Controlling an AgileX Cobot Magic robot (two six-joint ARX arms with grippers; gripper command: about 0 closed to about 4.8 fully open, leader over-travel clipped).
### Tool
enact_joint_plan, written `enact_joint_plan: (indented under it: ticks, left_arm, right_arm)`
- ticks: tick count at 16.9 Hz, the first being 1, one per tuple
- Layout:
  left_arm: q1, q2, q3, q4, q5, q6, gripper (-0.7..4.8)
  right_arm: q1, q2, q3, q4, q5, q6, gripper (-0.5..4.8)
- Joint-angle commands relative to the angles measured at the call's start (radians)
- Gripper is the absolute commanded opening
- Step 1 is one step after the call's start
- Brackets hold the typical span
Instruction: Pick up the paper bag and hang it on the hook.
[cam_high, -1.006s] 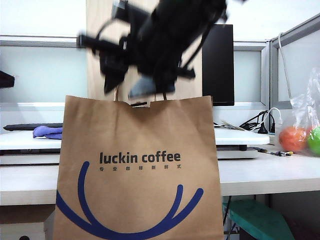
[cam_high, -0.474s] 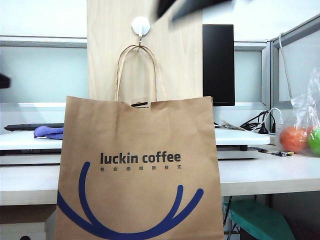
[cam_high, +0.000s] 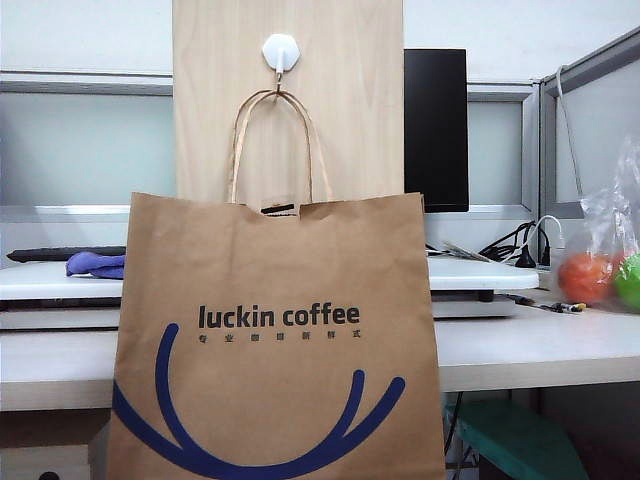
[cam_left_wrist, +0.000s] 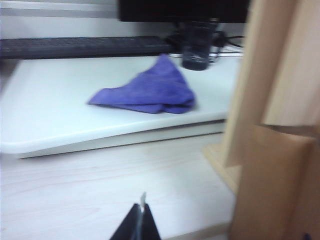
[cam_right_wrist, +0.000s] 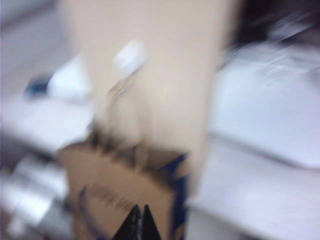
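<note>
The paper bag (cam_high: 275, 340) fills the front of the exterior view, hanging with its brown face and "luckin coffee" lettering toward me. Its twisted handles (cam_high: 278, 140) rise from the top edge at twelve o'clock and loop over the hook (cam_high: 281, 55), the white hexagonal pad fixed on the light wooden board (cam_high: 350, 100) directly behind the bag. The bag hangs from that hook with no arm touching it in this view.

At three o'clock from the bag, over on the desk, sits a clear plastic bag (cam_high: 612, 250) with an orange and a green fruit inside. At nine o'clock a purple cloth (cam_high: 95, 264) lies on a white raised platform (cam_high: 60, 282), with a dark keyboard (cam_high: 60, 253) just behind it. Behind the board, toward one o'clock, stands a black monitor (cam_high: 436, 125).

The left gripper (cam_left_wrist: 142, 225) hovers over the pale desk surface, its dark fingertips pressed together and gripping nothing; the purple cloth (cam_left_wrist: 150, 90) lies well beyond it and the bag's brown edge (cam_left_wrist: 275, 185) is off to its side.

The right gripper (cam_right_wrist: 139, 222) shows in a heavily blurred picture, its tips clenched together and empty, with the paper bag (cam_right_wrist: 125, 195) and the hook's white pad (cam_right_wrist: 130, 56) beyond it.
</note>
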Motion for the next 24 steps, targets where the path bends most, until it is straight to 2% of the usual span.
enact_joint_plan:
  ticks: [1, 7, 12, 18, 19, 20, 22, 23, 24]
  left_arm:
    - [0.002, 0.0, 0.001, 0.012, 0.005, 0.004, -0.06]
    - [0.003, 0.0, 0.001, 0.012, 0.005, 0.004, -0.06]
    - [0.002, 0.0, 0.001, 0.012, 0.005, 0.004, -0.06]
    - [0.002, 0.0, 0.001, 0.012, 0.005, 0.004, -0.06]
    - [0.002, 0.0, 0.001, 0.012, 0.004, 0.004, -0.06]
    - [0.002, 0.0, 0.001, 0.012, 0.004, 0.004, -0.06]
    - [0.002, 0.0, 0.002, 0.012, 0.005, 0.004, -0.06]
    - [0.002, 0.0, 0.001, 0.012, 0.004, 0.004, -0.06]
    - [0.002, 0.0, 0.001, 0.012, 0.005, 0.004, -0.06]
  right_arm:
    - [0.006, -0.144, -0.048, 0.005, 0.104, -0.035, -0.08]
    - [0.006, -0.444, -0.203, 0.015, 0.143, -0.045, -0.07]
    - [0.006, -0.499, -0.353, 0.025, 0.139, -0.045, -0.05]
    - [0.006, -0.499, -0.364, -0.049, 0.139, -0.045, -0.05]
    - [-0.014, -0.505, -0.382, -0.011, 0.198, -0.106, -0.05]
    - [-0.123, -0.506, -0.439, 0.094, 0.206, -0.187, -0.05]
    - [-0.323, -0.505, -0.573, 0.317, 0.201, -0.224, -0.05]
    - [-0.433, -0.506, -0.653, 0.439, 0.157, -0.221, -0.05]
    - [-0.518, -0.506, -0.714, 0.529, 0.064, -0.222, -0.05]
